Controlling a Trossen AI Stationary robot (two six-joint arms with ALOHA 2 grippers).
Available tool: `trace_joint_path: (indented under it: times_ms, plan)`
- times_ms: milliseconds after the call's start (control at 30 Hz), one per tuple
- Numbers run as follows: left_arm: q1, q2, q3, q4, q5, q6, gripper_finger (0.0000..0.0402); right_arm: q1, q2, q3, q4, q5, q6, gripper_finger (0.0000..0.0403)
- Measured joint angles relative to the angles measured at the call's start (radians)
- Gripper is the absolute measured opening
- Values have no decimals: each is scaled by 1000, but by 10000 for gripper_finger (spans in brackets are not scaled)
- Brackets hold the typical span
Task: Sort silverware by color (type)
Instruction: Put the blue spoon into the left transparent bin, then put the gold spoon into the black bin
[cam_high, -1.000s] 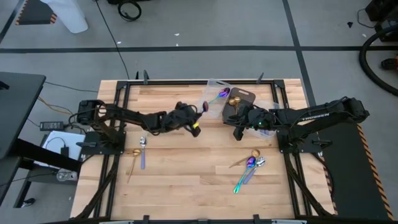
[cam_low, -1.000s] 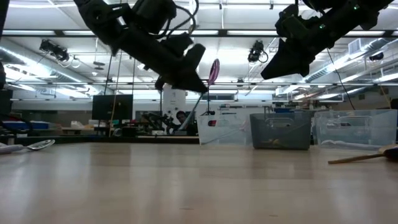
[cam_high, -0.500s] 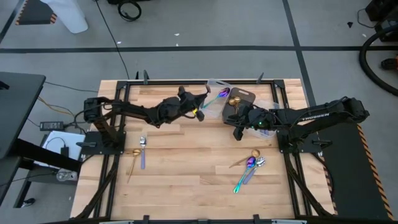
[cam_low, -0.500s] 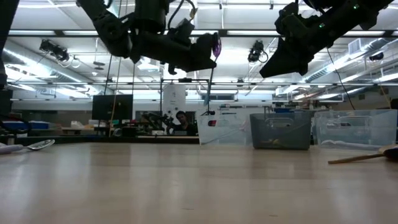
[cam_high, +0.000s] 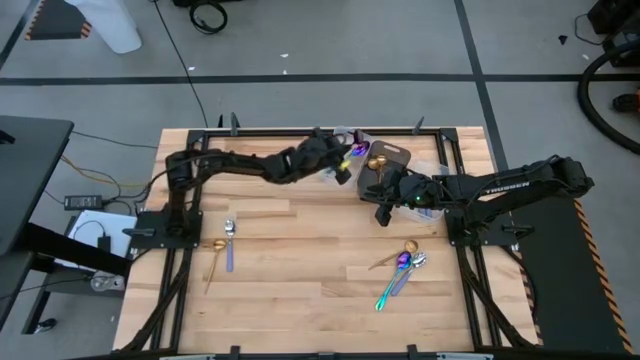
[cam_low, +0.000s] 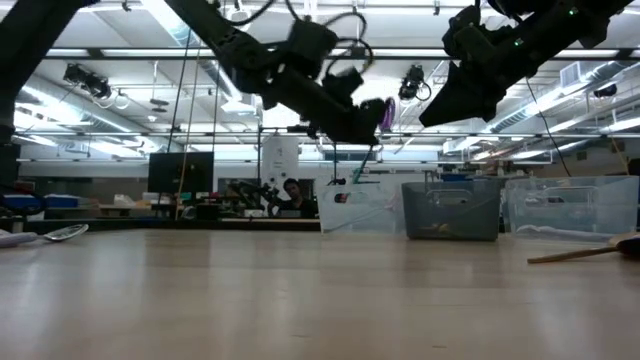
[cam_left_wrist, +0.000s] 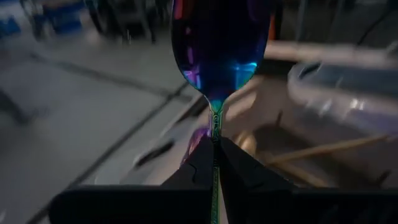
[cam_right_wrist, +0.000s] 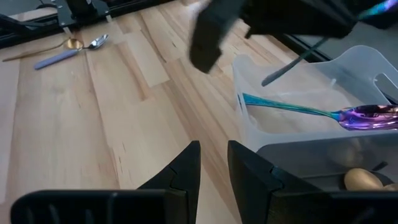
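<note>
Left pincer (cam_left_wrist: 214, 152) pinching slim iridescent spoon (cam_left_wrist: 217, 50), glossy oval bowl up; right pincer (cam_right_wrist: 214, 165) partly spread.

Only one piece of lettering could be read: the word "TROSSEN", printed in pale capitals along the forearm of the right arm (cam_high: 505, 184) in the high view. A red patch on a panel in the room behind the table, seen in the low view, may have carried writing, but it was too small to make out. The wrist views showed no lettering, labels or numbers that could be read.
</note>
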Motion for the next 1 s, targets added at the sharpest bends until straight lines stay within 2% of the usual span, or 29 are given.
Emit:
trace_joint_path:
  times_ms: [133, 300, 567, 1000]
  plan:
    - [35, 24, 70, -189, 67, -42, 16, 0, 0, 0, -8, 0, 0, 91]
    - [67, 34, 76, -238, 160, -66, 16, 0, 0, 0, -8, 0, 0, 91]
    - [78, 33, 77, -299, 192, -117, 17, 1, 0, 0, -9, -1, -9, 91]
    - [75, 33, 77, -322, 193, -169, 96, 1, 0, 0, -23, -19, -18, 91]
